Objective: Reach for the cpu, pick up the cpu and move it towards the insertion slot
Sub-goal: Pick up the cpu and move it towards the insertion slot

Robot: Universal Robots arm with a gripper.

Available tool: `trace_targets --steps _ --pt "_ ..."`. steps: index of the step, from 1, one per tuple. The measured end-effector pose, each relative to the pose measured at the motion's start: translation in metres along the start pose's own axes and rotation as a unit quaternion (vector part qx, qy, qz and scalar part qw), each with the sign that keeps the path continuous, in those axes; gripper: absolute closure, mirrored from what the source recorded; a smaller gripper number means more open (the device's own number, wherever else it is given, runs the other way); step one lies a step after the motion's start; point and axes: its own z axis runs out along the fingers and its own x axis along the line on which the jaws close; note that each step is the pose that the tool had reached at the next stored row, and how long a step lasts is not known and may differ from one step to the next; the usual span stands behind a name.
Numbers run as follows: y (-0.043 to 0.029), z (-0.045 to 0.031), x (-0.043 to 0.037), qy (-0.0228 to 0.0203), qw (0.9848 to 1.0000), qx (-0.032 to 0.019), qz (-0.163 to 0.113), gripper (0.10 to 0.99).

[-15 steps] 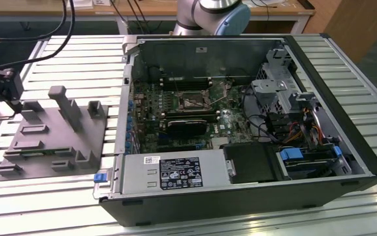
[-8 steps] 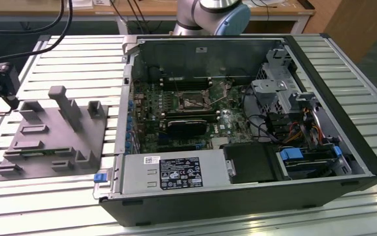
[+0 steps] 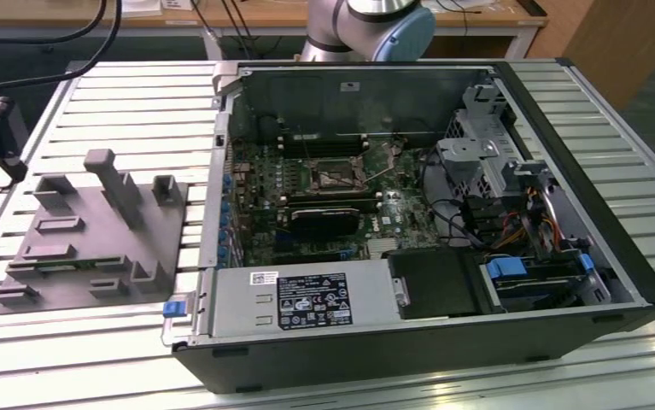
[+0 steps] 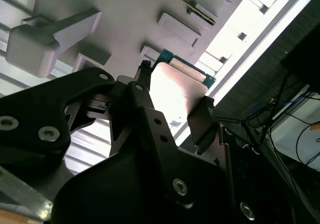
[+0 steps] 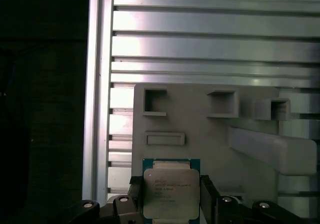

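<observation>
Two dark fingers (image 5: pixel 207 196) of the gripper (image 5: pixel 171 200) are closed against opposite sides of the cpu (image 5: pixel 171 191), so the chip is clamped between them in both wrist views. In the first wrist view the pale metal top of the chip, framed by a green rim, is turned towards the camera. In the second wrist view the cpu (image 4: pixel 177 92) is brightly lit and flanked by the same fingers.

The chip is held over the grey fixture (image 5: pixel 200 129), whose square pockets and raised blocks are seen behind it. Whether chip and fixture are touching cannot be told. The fixture is laid on the slatted metal table (image 3: pixel 111 94), close to the table's edge at the exterior view's left, and the gripper is seen at that same edge.

An open computer case (image 3: pixel 361 359) is placed just beside the fixture, towards the exterior view's right. The insertion slot (image 3: pixel 333 175), with its shiny frame and dark centre, is seated on the motherboard (image 3: pixel 265 184) inside the case. A black finned module (image 3: pixel 324 219) is mounted just beside the slot. The cpu and the slot are well apart, with the fixture and a wall of the case between them.
</observation>
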Motion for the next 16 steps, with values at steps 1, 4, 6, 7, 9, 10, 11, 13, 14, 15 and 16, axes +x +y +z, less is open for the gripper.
trace_targets --steps 1,4,6,7,9,10,11,13,14,15,16 --pt "0.0001 -0.0019 0.0 -0.0001 1.0 0.0 0.0 0.545" --pt "0.0003 -0.0071 -0.0001 -0.0006 1.0 0.0 0.0 0.545" --pt "0.0004 -0.0107 -0.0001 -0.0008 1.0 0.0 0.0 0.545" --pt "0.0005 -0.0124 -0.0001 -0.001 1.0 0.0 0.0 0.545" --pt "0.0006 -0.0159 -0.0001 -0.0013 1.0 0.0 0.0 0.545" --pt "0.0007 -0.0177 -0.0002 -0.0014 1.0 0.0 0.0 0.545" --pt "0.0008 -0.0194 -0.0002 -0.0016 1.0 0.0 0.0 0.545" --pt "0.0009 -0.0233 -0.0002 -0.0019 1.0 0.0 0.0 0.545" --pt "0.001 -0.0252 -0.0002 -0.002 1.0 0.0 0.0 0.545" --pt "0.0011 -0.027 -0.0003 -0.0022 1.0 0.0 0.0 0.545" --pt "0.0011 -0.0289 -0.0003 -0.0023 1.0 0.0 0.0 0.545"
